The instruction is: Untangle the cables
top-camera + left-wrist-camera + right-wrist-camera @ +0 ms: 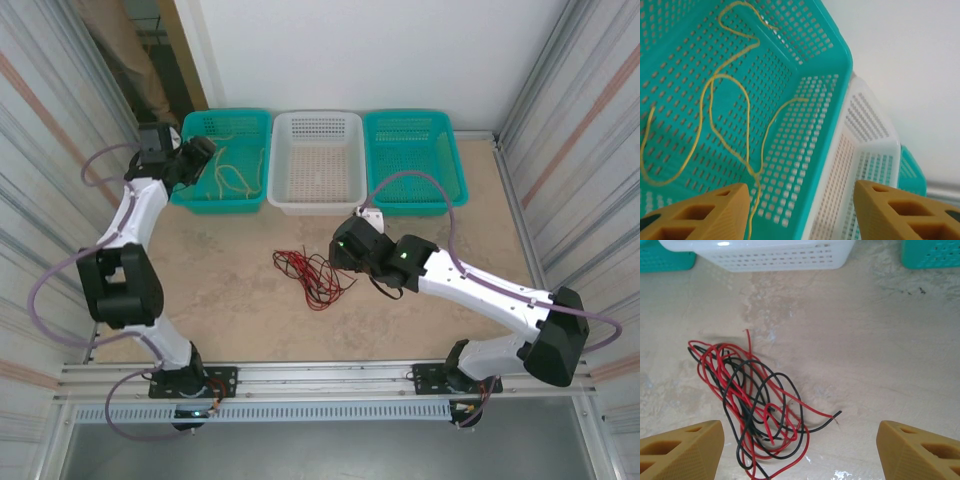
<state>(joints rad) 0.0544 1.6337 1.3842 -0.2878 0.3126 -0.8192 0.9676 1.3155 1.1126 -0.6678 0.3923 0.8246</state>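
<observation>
The sandy bench (230,300) carries three baskets along its far edge: a teal basket (222,207) on the left, a white basket (316,207) in the middle and a second teal basket (415,208) on the right. The left end effector (800,210) hangs over the left teal basket, fingers spread and gripping nothing. The right end effector (800,450) hovers above the bench, likewise spread and empty. Beneath it, thin red and black cables (750,405) lie knotted in overlapping loops on the bench. A pale yellow cable (710,100) lies in loose curves inside the left teal basket.

Left teal basket (228,115), white basket (318,117), right teal basket (415,165) stand abreast, seemingly touching.
</observation>
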